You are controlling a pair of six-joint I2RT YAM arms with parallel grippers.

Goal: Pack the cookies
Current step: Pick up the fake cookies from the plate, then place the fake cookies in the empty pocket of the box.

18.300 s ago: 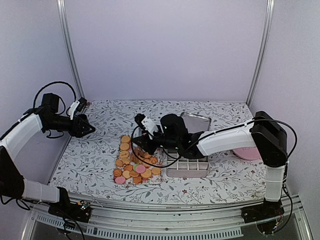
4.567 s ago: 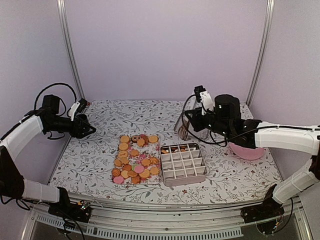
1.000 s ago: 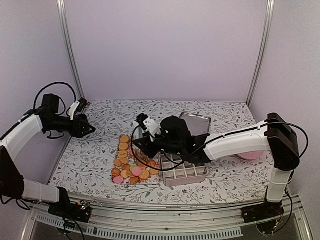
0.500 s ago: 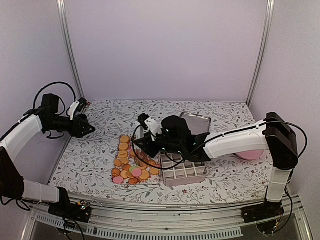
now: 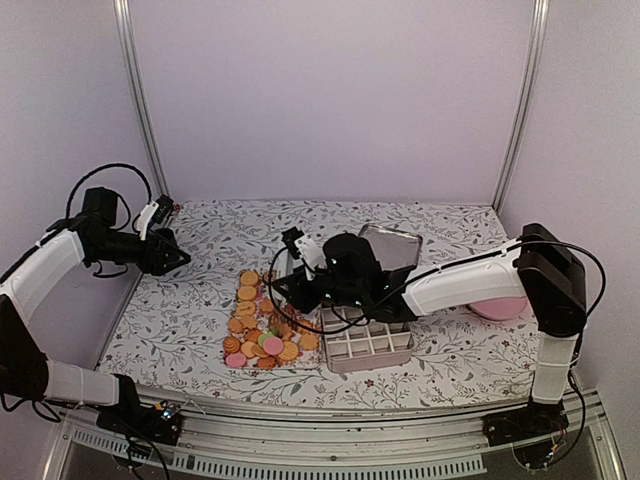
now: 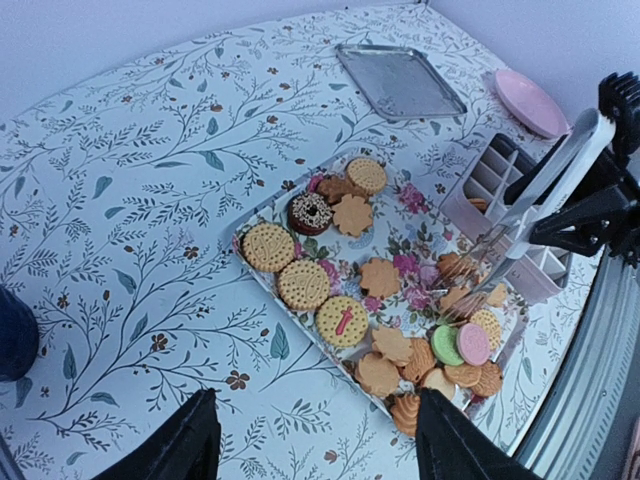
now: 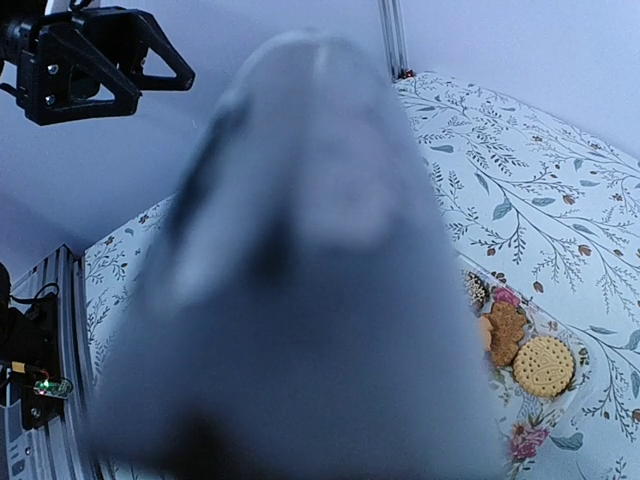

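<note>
**Operator:** What sits closest to you?

**Me:** Toward my near edge, the cookies point(image 5: 260, 335) lie heaped on a floral tray point(image 6: 410, 197). Most are orange-tan, with a pink and a green one at the near end. Just beside the tray on the right stands the divided box point(image 5: 372, 360).

**Operator:** And your right gripper?

**Me:** My right gripper point(image 5: 280, 295) reaches across the box and hangs low over the right side of the cookies. A grey blur fills that wrist's camera. The fingers are partly open, but I cannot tell whether they have hold of a cookie.

**Operator:** What's further back?

**Me:** Behind the box a metal tray point(image 5: 395, 243) lies flat on the table point(image 5: 180, 330). A pink plate point(image 5: 497, 308) rests off to the right, partly behind my forearm.

**Operator:** And the left?

**Me:** My left gripper point(image 5: 178, 255) hovers at the far left, well apart from the cookies. Its fingers are spread wide with nothing between them.
</note>
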